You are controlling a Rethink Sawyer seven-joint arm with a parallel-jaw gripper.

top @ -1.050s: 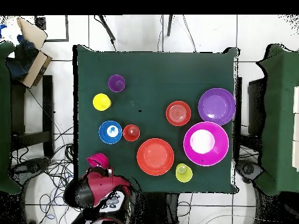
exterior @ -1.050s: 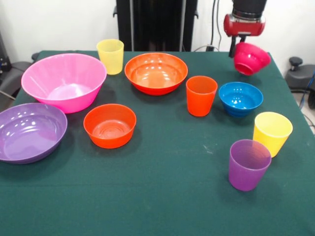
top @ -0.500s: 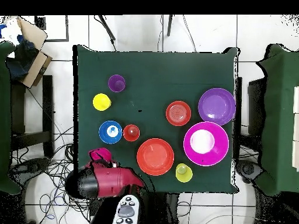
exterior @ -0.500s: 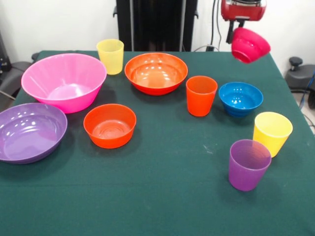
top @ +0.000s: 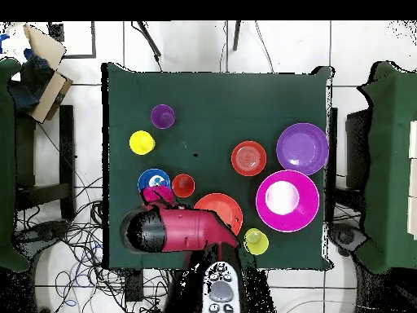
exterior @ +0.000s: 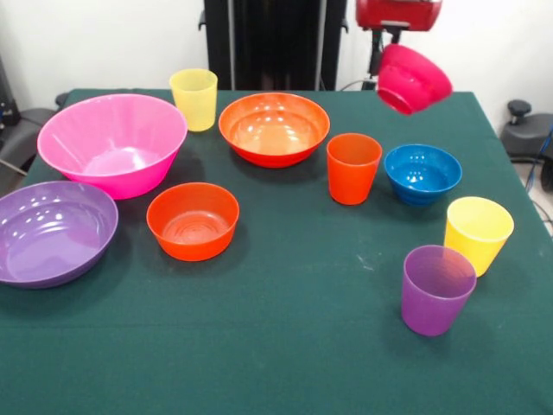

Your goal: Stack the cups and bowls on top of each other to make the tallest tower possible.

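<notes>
The gripper [exterior: 390, 43] was clamped on the rim of the magenta bowl [exterior: 413, 79], carrying it tilted above the bench [exterior: 285, 346], at 12 o'clock from the blue bowl [exterior: 422, 173], presumably for transfer to the big pink bowl [exterior: 112, 143], the likely tower base. Nothing was stacked. Count: six bowls, four cups.

Glossy red arm [top: 191, 231], black joint, grey buttons

No legible text anywhere (bowls, cups alike)
</notes>
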